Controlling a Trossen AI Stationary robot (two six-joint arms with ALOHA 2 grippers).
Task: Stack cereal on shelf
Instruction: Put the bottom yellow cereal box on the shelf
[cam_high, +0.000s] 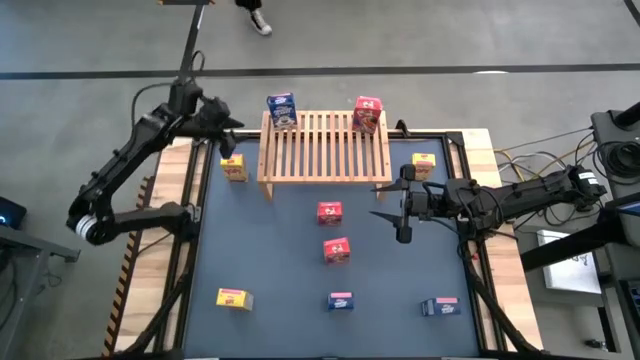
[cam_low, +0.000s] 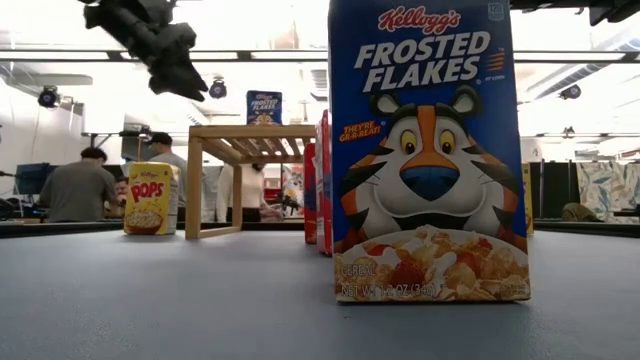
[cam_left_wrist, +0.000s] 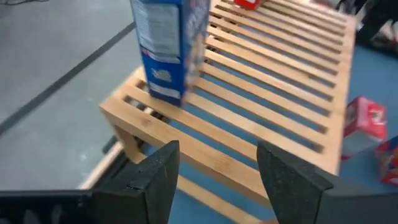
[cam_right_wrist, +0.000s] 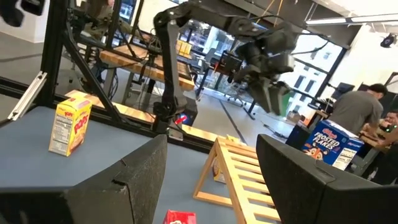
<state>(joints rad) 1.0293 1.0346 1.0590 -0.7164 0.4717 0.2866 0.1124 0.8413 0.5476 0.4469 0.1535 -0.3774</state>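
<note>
**Left pincer free beside the rack, seven boxes left on the table**

My left gripper (cam_left_wrist: 214, 180) hangs with its fingers parted and nothing between them, just off the shelf's (cam_high: 325, 150) left far corner. On that corner stands a blue box (cam_high: 282, 109), upright and apart from my fingers. A red box (cam_high: 367, 113) stands on the far right corner. My right gripper (cam_high: 384, 201) waits over the table just right of the rack's front, fingers spread and holding nothing.

The remaining cereal is on the table: a yellow box (cam_high: 233, 168) by the rack's left leg, another yellow (cam_high: 423, 165) by its right, two reds (cam_high: 329, 212) (cam_high: 336, 249) in the middle, and along the near edge a yellow (cam_high: 233, 297), a blue (cam_high: 340, 301) and a blue lying flat (cam_high: 439, 307).

I judge these boxes to be very light, thin cardboard, and easy to crush or tip. The printed faces look smooth, so a loose pinch may slip. I would take one across its two narrow sides, near mid-height, closing only until it holds. The slatted top gives poor footing, so each box should be set square across several bars.
</note>
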